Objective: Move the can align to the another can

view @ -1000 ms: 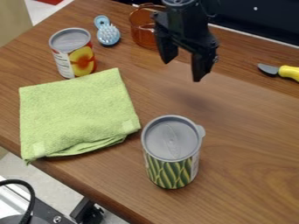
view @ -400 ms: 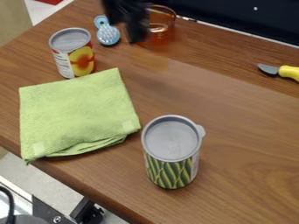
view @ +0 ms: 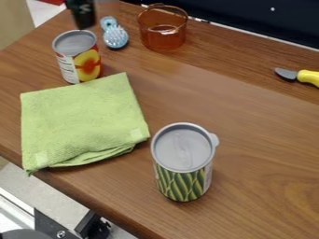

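Hanging near the upper left edge of the view, one black gripper (view: 83, 17) shows as a dark blur, close to the far side of the first can. Whether the pincer is spread, pressed together or pinching something cannot be told.

Cans number two, both upright on one brown wood-grain table (view: 249, 154). One is a grey-topped cylindrical can with a red, yellow and white label (view: 87, 64), at the upper left; the other is a grey-topped cylindrical can with a green and yellow striped pattern (view: 185, 184), in the lower middle, with one small grey tab (a stubby thing, really) jutting from the right of its rim. The two stand well apart, set on a slant to each other in the view.

One folded, light green cloth towel (view: 81, 121) lies flat to the left, the first can just beyond its far edge and the patterned can near its right corner. Behind the first can and to its right lies one light blue brush with a rounded, bristled head (view: 116, 37). Near it, farther right, sits one amber, see-through round pot (view: 163, 36). By the right edge lies one knife with a yellow handle and grey blade (view: 308, 77), its blade towards the left.
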